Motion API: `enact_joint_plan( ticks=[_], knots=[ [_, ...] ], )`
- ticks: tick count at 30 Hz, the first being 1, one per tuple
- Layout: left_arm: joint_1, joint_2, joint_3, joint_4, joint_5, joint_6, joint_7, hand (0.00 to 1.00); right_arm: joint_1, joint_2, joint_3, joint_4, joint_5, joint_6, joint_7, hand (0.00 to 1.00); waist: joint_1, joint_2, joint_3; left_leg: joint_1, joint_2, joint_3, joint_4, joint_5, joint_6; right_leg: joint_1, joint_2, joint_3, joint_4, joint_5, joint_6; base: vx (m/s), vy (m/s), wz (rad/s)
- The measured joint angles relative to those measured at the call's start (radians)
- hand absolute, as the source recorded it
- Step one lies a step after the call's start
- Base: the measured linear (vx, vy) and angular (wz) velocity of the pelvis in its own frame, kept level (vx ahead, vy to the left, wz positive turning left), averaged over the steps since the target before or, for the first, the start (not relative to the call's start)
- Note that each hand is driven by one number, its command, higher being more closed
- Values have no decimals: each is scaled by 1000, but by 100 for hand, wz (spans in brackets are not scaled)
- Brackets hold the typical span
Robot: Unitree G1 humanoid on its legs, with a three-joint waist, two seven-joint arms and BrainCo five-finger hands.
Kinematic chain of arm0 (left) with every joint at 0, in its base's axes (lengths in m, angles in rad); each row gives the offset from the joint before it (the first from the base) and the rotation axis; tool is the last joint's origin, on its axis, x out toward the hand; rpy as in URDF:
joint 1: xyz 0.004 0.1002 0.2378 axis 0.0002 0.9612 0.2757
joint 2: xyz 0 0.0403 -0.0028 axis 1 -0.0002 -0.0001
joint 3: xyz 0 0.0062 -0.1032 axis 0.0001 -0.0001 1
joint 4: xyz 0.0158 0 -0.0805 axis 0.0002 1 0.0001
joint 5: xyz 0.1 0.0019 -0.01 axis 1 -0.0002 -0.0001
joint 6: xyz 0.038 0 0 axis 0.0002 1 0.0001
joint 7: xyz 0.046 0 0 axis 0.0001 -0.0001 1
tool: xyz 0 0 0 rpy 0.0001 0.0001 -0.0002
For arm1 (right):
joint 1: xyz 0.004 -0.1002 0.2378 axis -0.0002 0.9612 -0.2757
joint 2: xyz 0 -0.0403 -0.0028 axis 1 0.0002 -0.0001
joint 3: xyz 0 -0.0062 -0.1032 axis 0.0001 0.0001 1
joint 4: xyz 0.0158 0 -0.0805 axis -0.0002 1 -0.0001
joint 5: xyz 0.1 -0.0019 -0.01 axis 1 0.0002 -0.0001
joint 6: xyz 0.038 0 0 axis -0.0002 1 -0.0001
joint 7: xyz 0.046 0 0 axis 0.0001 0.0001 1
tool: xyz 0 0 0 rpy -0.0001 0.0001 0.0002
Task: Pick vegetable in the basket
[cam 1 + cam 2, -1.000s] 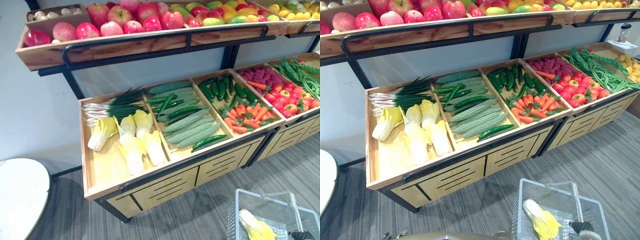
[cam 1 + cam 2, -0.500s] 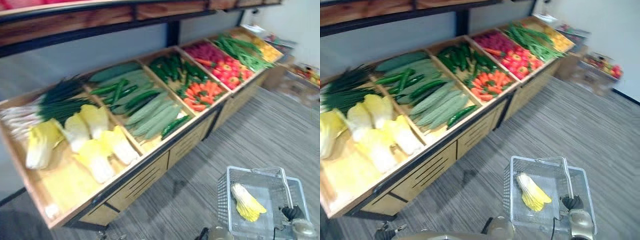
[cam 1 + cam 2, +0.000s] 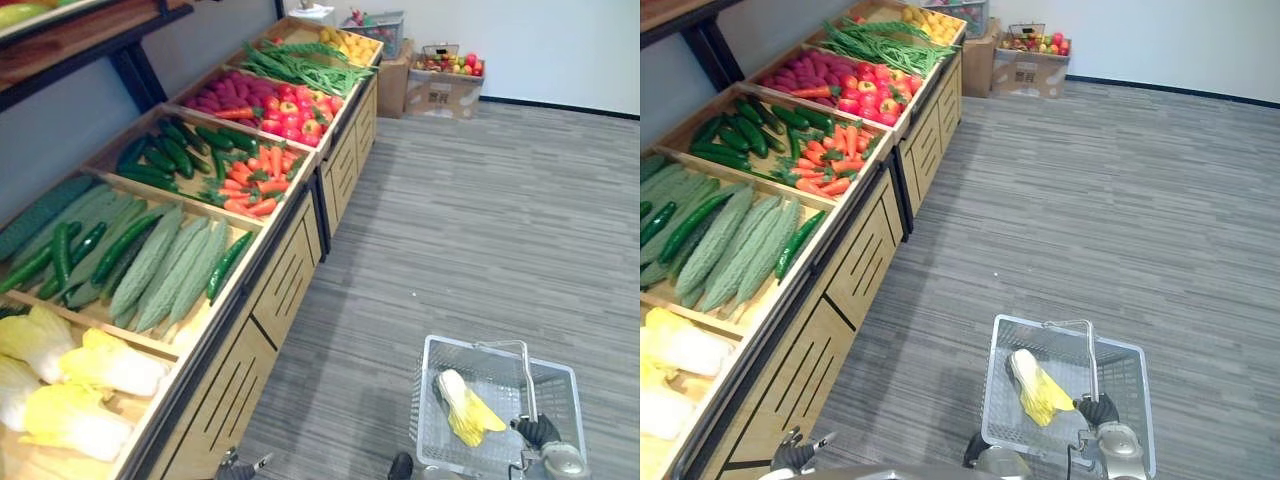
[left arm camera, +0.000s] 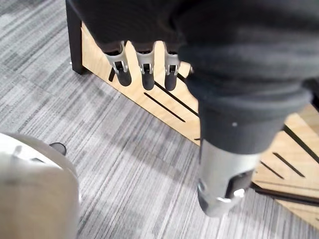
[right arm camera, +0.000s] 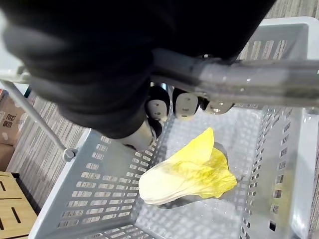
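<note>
My right hand (image 5: 160, 107) gripped the handle (image 5: 249, 82) of the basket (image 5: 85, 198); 1 cabbage (image 5: 189, 173) lay inside. My left hand (image 4: 145, 70) hung, fingers relaxed.

The basket (image 3: 432, 410) at lower right is pale grey perforated plastic, its handle (image 5: 249, 79) smooth and glossy. The display stand (image 3: 290, 270) at left is matt light wood on black metal posts (image 3: 135, 78). The floor (image 3: 500, 220) looks matt, finely striped grey.
</note>
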State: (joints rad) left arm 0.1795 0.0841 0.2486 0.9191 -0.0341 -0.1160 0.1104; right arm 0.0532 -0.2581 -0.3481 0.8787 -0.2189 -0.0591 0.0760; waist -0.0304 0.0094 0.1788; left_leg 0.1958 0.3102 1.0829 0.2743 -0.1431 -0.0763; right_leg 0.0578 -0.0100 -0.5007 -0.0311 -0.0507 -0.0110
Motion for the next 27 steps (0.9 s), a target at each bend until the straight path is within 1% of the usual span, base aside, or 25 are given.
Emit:
enact_joint_plan(
  ticks=[1,3,4,5,6,7,8,9,10,11,12,13,14,15,16,17,18,20,24,27],
  knots=[
    [-8,1,-14,0,7,0,-1,0,7,6,0,-8,0,2,0,100,0,-6,3,-1,13,-1,18,7,0,1,6,5,-9,2,1,-86,-43,-11],
    [-8,0,-19,0,9,0,-2,0,10,10,-2,-8,0,5,0,100,0,-6,2,-7,34,-14,63,7,1,8,13,14,-18,2,0,-61,-26,-13],
    [-6,-2,-19,0,10,0,-1,0,11,12,-7,-9,0,7,-1,100,-1,-10,3,-22,44,-65,101,10,6,8,14,28,-17,2,0,-32,-11,-29],
    [1,-5,-19,0,10,-1,-1,0,10,12,-9,-9,0,10,-1,100,4,-14,3,-45,50,-145,143,21,17,5,12,55,-7,2,0,11,21,-66],
    [20,-12,-19,1,13,-2,3,0,-9,10,-6,-10,-1,11,-1,100,10,-28,10,-86,12,-302,150,7,9,-10,0,109,15,4,-6,24,36,-90],
    [33,-17,-16,-1,13,-4,5,0,-21,8,-2,-10,-7,12,-1,100,16,-28,9,-95,-25,-387,138,-8,2,-21,-8,141,25,6,-10,6,70,-148],
    [60,-20,-18,-1,14,-5,7,0,-41,3,10,-11,-20,10,2,100,30,-26,9,-108,-95,-530,101,-32,-7,-46,-20,217,38,9,-8,-20,87,-175],
    [84,-23,-18,-2,14,-6,16,0,-50,2,19,-11,-21,9,14,100,38,-22,7,-115,-147,-633,58,-46,-11,-59,-20,284,36,19,6,-20,91,-172],
    [95,-24,-18,-2,13,-6,20,0,-51,0,27,-11,-21,9,21,100,38,-21,6,-120,-164,-673,37,-49,-12,-66,-20,312,35,23,12,-3,99,-148],
    [105,-24,-20,-1,13,-6,25,0,-50,-6,44,-14,-21,7,34,100,38,-18,4,-124,-184,-736,-11,-51,-12,-79,-19,360,34,31,24,0,116,-124],
    [111,-25,-29,-1,12,-7,30,0,-36,-15,45,-24,-21,7,42,100,39,-7,-2,-125,-184,-774,-76,-49,-12,-91,-12,402,33,40,34,-3,131,-116],
    [112,-26,-33,-1,9,-7,32,0,-27,-20,47,-33,-21,8,43,100,37,2,-7,-123,-179,-793,-110,-43,-12,-95,-5,416,29,46,36,-1,164,-106],
    [116,-30,-37,-1,8,-9,37,0,-10,-31,52,-48,-20,10,43,100,35,36,-25,-123,-155,-812,-168,10,-13,-111,20,433,16,49,40,27,203,-105],
    [114,-35,-36,0,3,-11,42,0,-2,-36,52,-49,-21,20,42,100,37,61,-35,-106,-137,-809,-180,-18,-38,-105,23,410,-4,59,36,57,234,-99],
    [112,-36,-37,0,-2,-11,42,0,1,-30,54,-50,-21,26,43,100,36,63,-43,-105,-143,-788,-183,-18,-38,-95,9,395,-10,61,39,83,252,-70],
    [103,-24,-47,-2,-3,-15,42,0,21,-9,53,-62,-20,26,43,100,31,46,-51,-105,-160,-773,-188,-23,-29,-85,-16,359,-35,79,55,95,227,-37],
    [90,-1,-53,0,-3,-20,41,0,34,10,52,-67,-19,27,42,100,32,25,-55,-100,-181,-764,-195,-26,-24,-84,-34,344,-55,121,71,81,182,-23],
    [74,-1,-64,2,-2,-25,41,0,55,17,51,-74,-17,29,36,100,30,18,-57,-83,-202,-769,-197,-25,-23,-63,-51,342,-74,132,81,90,102,-3],
    [56,-2,-94,20,11,-30,42,0,77,26,44,-75,-16,30,6,100,29,37,-65,-66,-224,-803,-198,-25,-23,-37,-73,322,-74,133,86,72,64,14],
    [59,1,-93,33,17,-41,45,0,74,46,54,-73,-16,29,-7,100,34,38,-66,-60,-226,-821,-198,-25,-23,-27,-75,314,-73,132,86,18,-4,12]
  ],
)
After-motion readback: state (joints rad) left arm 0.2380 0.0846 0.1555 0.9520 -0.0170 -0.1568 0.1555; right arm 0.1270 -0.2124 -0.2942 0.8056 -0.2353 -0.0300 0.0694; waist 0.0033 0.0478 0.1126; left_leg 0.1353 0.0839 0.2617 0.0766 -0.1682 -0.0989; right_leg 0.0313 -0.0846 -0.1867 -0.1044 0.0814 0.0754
